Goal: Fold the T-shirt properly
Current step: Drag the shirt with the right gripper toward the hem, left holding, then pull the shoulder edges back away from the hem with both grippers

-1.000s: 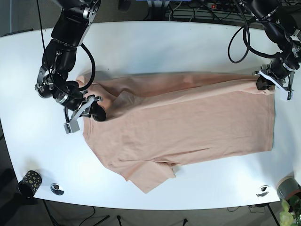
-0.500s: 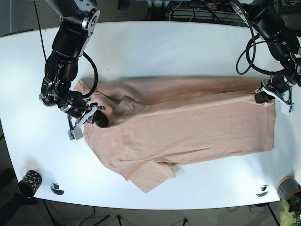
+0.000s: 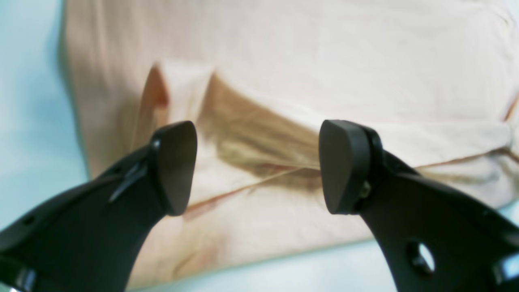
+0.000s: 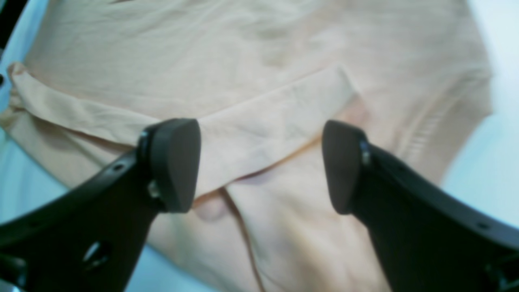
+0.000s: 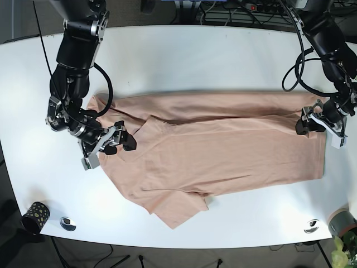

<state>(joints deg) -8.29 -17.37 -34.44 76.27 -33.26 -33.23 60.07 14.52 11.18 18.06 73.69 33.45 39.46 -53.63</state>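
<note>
A peach T-shirt (image 5: 223, 156) lies spread on the white table (image 5: 184, 56), its far edge folded over towards the front. My right gripper (image 5: 111, 149) hangs open over the collar end at the left. In the right wrist view its gripper (image 4: 259, 166) stands just above a folded band of cloth (image 4: 263, 117), holding nothing. My left gripper (image 5: 318, 129) is open over the hem corner at the right. In the left wrist view its gripper (image 3: 257, 166) sits above a fold crease (image 3: 259, 158), holding nothing.
A black patterned cup (image 5: 34, 216) and a small metal disc (image 5: 67, 223) sit at the front left corner. Another disc (image 5: 311, 226) and a potted plant (image 5: 341, 234) are at the front right. Cables (image 5: 245, 11) lie behind the table's back edge.
Both grippers have moved towards the table's front along the shirt's two ends. The shirt's folded far edge has shifted slightly forward with them. Both grippers now stand open.
</note>
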